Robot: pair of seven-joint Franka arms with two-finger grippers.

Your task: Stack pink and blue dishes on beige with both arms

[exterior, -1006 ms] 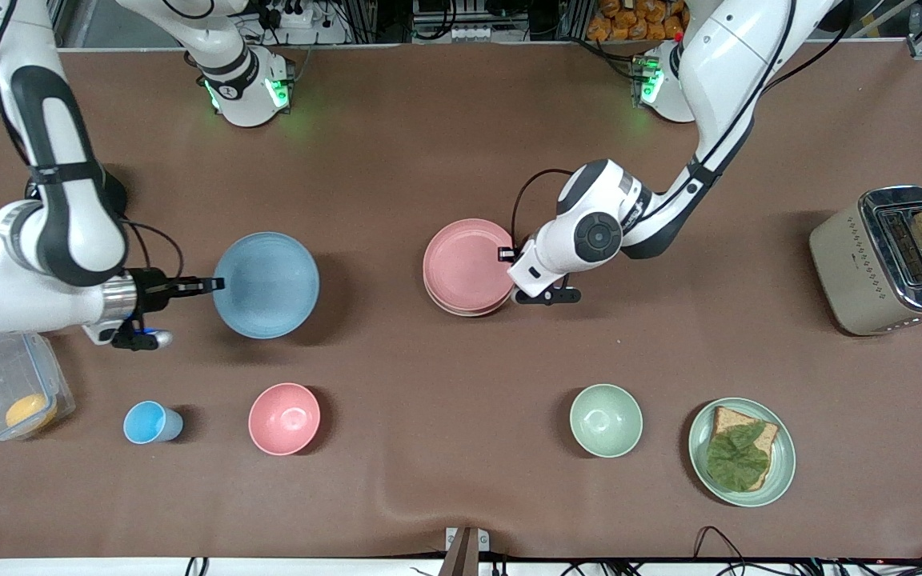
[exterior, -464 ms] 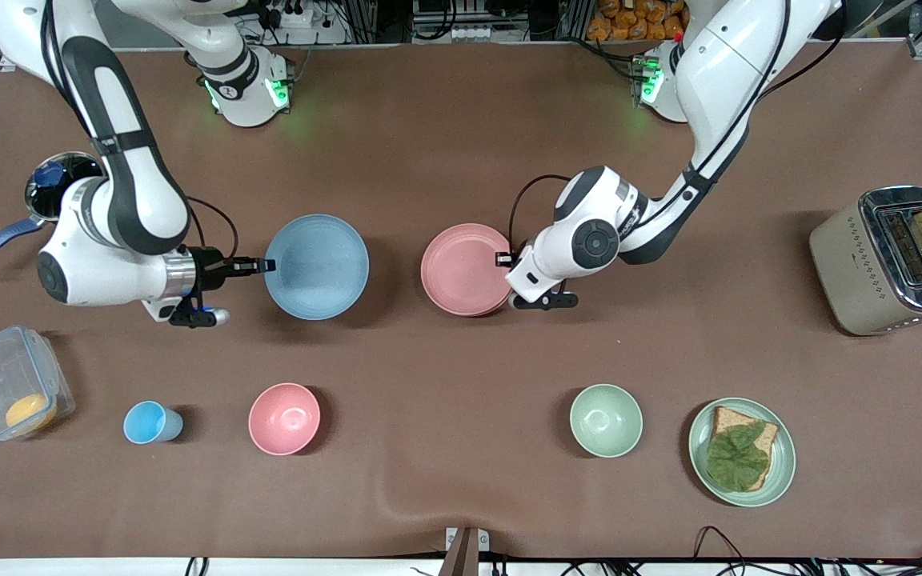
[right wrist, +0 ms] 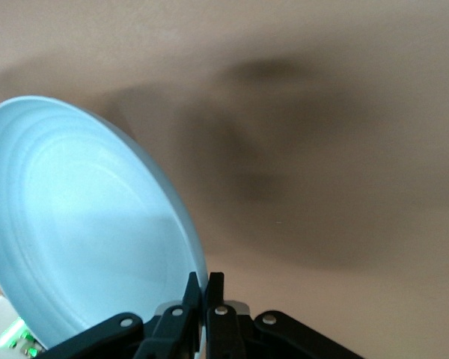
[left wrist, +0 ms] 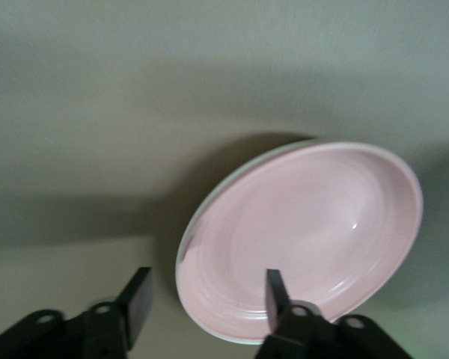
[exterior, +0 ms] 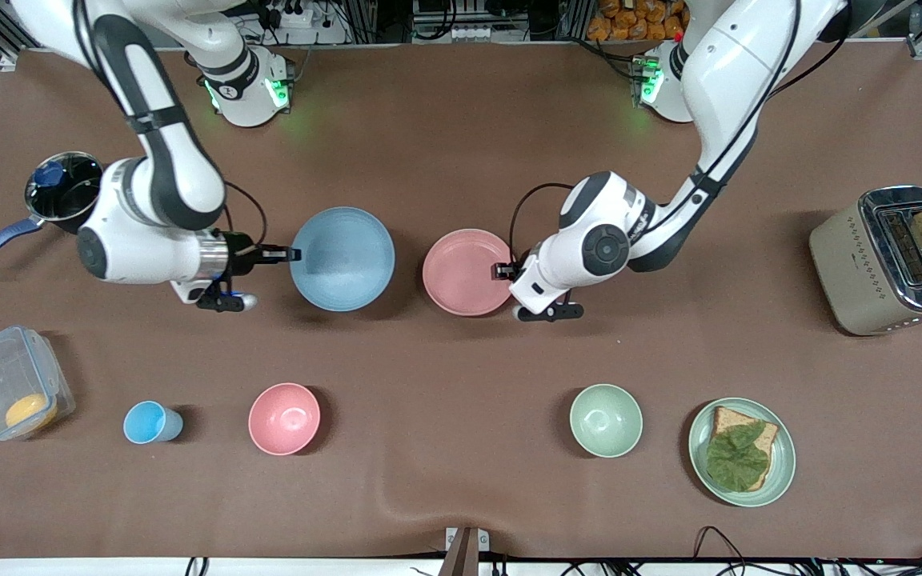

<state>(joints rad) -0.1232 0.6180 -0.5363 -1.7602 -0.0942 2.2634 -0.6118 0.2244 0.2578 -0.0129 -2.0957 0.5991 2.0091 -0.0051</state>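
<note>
My right gripper (exterior: 290,254) (right wrist: 206,280) is shut on the rim of the light blue plate (exterior: 342,258) (right wrist: 90,232) and holds it above the table, beside the pink plate and toward the right arm's end. The pale pink plate (exterior: 467,272) (left wrist: 314,232) lies mid-table on top of the beige plate. Only a thin pale edge of the beige plate (left wrist: 226,182) shows beneath it. My left gripper (exterior: 505,272) (left wrist: 206,288) is open at the pink plate's rim. One finger is over the plate and the other is off it.
Near the front camera stand a blue cup (exterior: 149,422), a pink bowl (exterior: 284,418), a green bowl (exterior: 606,420) and a green plate with bread and leaf (exterior: 741,452). A clear container (exterior: 13,388) and a pot (exterior: 65,196) are at the right arm's end, and a toaster (exterior: 889,260) is at the left arm's end.
My right arm has carried the blue plate across the table toward the pink plate. The left gripper and pink plate shifted slightly nearer the front camera.
</note>
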